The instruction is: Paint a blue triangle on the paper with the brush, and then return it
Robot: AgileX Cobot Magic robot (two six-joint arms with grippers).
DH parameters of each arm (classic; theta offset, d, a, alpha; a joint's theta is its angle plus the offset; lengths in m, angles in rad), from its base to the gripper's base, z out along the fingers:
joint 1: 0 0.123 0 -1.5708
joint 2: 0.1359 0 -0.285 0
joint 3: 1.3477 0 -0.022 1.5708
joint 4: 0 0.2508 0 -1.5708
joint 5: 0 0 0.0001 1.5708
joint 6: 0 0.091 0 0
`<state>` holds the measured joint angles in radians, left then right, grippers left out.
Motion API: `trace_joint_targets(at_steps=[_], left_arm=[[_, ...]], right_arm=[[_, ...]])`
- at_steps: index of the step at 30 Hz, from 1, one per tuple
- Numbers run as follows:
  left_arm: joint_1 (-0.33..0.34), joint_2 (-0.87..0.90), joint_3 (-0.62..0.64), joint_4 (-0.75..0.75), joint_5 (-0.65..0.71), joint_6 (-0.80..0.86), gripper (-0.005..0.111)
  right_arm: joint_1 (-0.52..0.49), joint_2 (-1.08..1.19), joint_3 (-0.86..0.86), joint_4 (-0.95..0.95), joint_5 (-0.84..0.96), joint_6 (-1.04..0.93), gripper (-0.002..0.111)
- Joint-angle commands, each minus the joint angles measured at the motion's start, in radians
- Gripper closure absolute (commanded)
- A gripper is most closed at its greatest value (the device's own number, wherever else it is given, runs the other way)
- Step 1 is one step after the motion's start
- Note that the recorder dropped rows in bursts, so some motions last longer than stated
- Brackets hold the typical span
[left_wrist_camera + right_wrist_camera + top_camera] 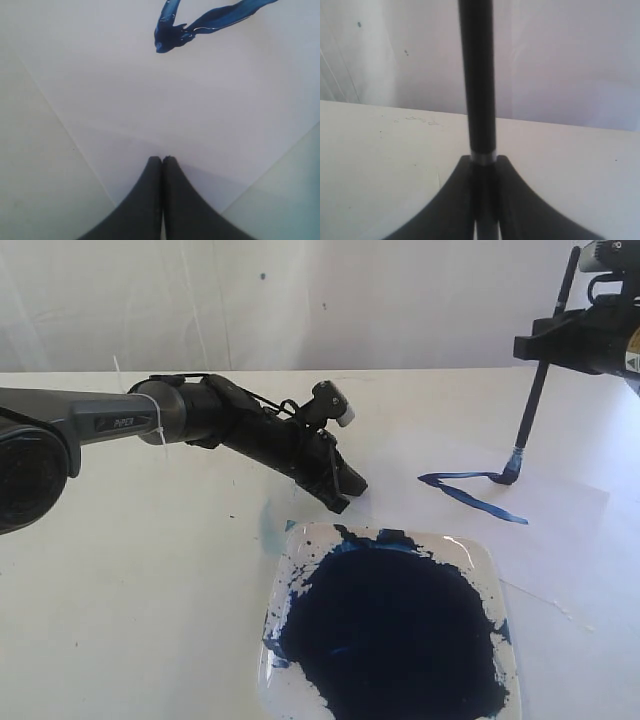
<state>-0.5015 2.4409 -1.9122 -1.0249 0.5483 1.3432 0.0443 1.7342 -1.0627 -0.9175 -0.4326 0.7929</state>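
We see the brush [537, 390] standing nearly upright, its blue tip touching the paper [555, 515] at one end of the triangle [468, 485]. The right gripper [548, 345] is clamped on the handle partway up. The left gripper [345, 495], jaws pressed together and empty, sits low over the paper, left of the strokes. It is just past the far rim of the dish [492, 562], which holds dark blue paint [390, 630].

In my right wrist view the tip of the brush [477, 75] is hidden; the blue triangle [220, 16] and dish [492, 575] are out of view.
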Motion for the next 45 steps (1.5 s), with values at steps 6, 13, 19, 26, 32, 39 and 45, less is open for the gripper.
trace_joint_targets(at_steps=[6, 13, 19, 26, 32, 39, 45], left_arm=[[-0.003, -0.004, -0.003, -0.006, 0.029, 0.007, 0.107], [-0.003, -0.004, -0.003, -0.006, 0.029, 0.007, 0.107], [-0.003, -0.004, -0.003, -0.006, 0.029, 0.007, 0.107], [-0.003, -0.004, -0.003, -0.006, 0.029, 0.007, 0.107], [-0.003, -0.004, -0.003, -0.006, 0.029, 0.007, 0.107], [-0.003, -0.004, -0.003, -0.006, 0.032, 0.007, 0.107], [-0.003, -0.004, -0.003, -0.006, 0.034, 0.007, 0.107]], right_arm=[[-0.005, -0.036, 0.006, -0.139, 0.041, 0.15, 0.108], [-0.005, -0.05, 0.006, -0.302, 0.046, 0.321, 0.108], [-0.005, -0.089, 0.006, -0.394, 0.061, 0.402, 0.108], [-0.005, -0.108, 0.006, -0.539, 0.08, 0.545, 0.108], [-0.005, -0.108, 0.006, -0.666, 0.063, 0.686, 0.108], [-0.005, -0.122, 0.006, -0.819, 0.022, 0.808, 0.108], [-0.005, -0.164, 0.006, -0.827, 0.024, 0.861, 0.108]])
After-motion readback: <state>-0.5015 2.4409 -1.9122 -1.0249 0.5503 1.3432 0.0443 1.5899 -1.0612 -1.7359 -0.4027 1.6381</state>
